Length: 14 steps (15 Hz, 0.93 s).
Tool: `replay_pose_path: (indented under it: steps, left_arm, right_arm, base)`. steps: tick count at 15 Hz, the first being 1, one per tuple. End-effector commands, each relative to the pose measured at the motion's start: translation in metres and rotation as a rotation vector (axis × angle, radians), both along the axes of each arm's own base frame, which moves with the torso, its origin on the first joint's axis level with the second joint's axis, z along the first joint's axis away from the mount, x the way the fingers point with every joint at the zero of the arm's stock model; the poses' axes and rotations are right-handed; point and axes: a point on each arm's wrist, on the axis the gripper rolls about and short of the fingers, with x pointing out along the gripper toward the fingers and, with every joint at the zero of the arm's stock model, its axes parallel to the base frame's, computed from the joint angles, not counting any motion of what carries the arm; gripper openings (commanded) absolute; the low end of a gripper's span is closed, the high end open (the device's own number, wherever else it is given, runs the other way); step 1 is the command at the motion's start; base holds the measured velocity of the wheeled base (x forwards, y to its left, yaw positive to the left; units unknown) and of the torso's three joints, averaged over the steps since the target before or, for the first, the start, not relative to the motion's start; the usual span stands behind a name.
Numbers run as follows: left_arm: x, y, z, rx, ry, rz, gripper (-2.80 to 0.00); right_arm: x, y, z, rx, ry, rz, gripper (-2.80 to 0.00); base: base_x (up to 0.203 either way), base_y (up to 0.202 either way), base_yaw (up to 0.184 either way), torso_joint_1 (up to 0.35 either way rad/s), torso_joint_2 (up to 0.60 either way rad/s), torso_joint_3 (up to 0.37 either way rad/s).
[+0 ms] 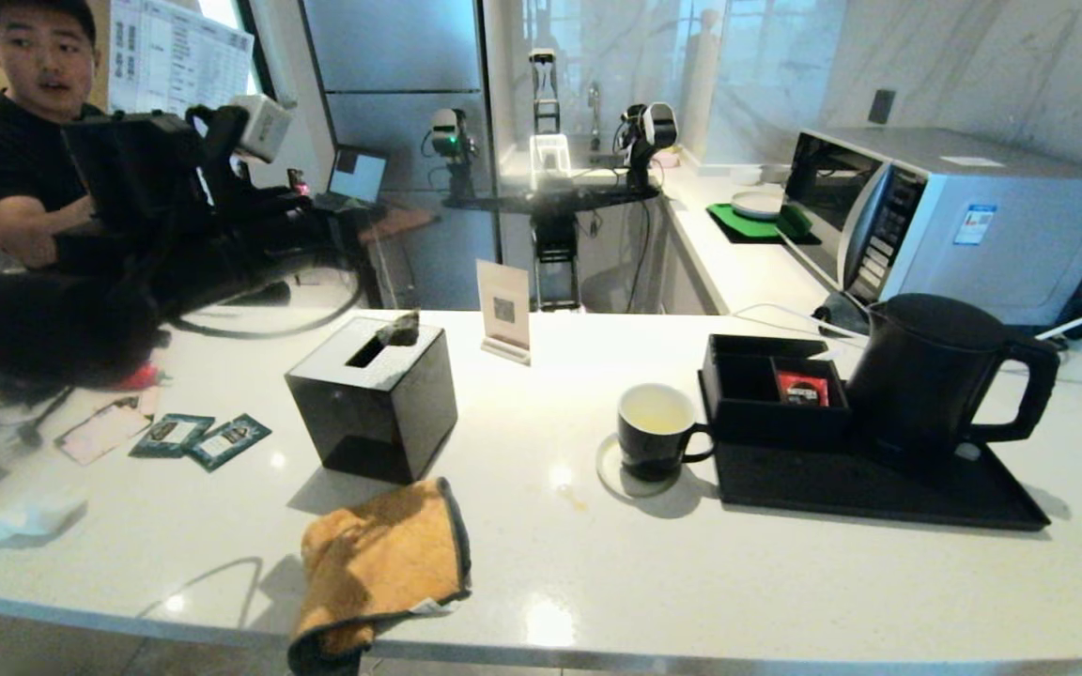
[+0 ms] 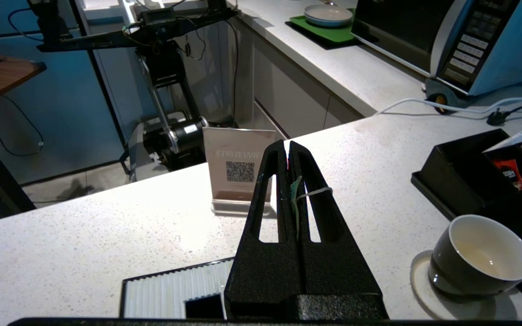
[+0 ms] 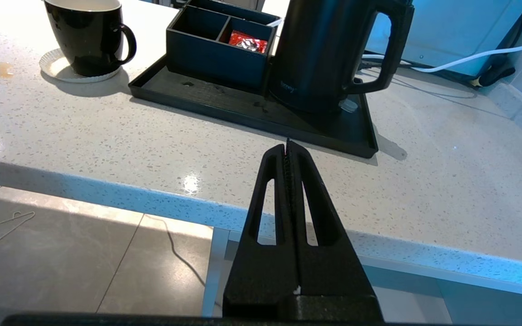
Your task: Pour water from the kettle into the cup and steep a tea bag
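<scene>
The tall matte black kettle [image 1: 935, 376] stands on a black tray [image 1: 879, 488] at right; the small black mug [image 1: 656, 432], white inside, sits left of it. Only wrist views show both pincers pressed together: left pincer [image 2: 287, 147] over the white tabletop [image 2: 107, 235], right pincer [image 3: 287, 147] near its edge.

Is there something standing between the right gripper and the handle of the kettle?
Nothing visible does. The right gripper is off the counter's front edge, and only bare countertop and the low tray rim lie before the kettle, whose handle faces the open side.
</scene>
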Motion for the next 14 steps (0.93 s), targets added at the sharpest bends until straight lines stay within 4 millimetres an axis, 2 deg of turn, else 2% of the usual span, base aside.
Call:
replay_pose_path:
  steps: [1,6,10,14]
  left_arm:
    - [0.004,0.007,-0.002,-0.001,0.001,0.013,-2.8]
    - [0.008,0.014,-0.009,0.005,0.033,0.034,-2.8]
    - [0.018,0.024,-0.024,0.06,0.051,0.061,-2.8]
    - [0.026,0.023,-0.036,0.063,0.077,0.061,-2.8]
  right_arm:
    - [0.0,0.0,0.0,-0.001,-0.001,0.002,-2.8]
    - [0.0,0.0,0.0,-0.001,-0.001,0.002,-2.8]
    - [0.0,0.0,0.0,-0.001,-0.001,0.001,-2.8]
    - [0.0,0.0,0.0,-0.001,-0.001,0.002,-2.8]
  base:
    - [0.0,0.0,0.0,0.0,0.0,0.0]
    - [0.0,0.0,0.0,0.0,0.0,0.0]
    - [0.0,0.0,0.0,0.0,0.0,0.0]
    - [0.0,0.0,0.0,0.0,0.0,0.0]
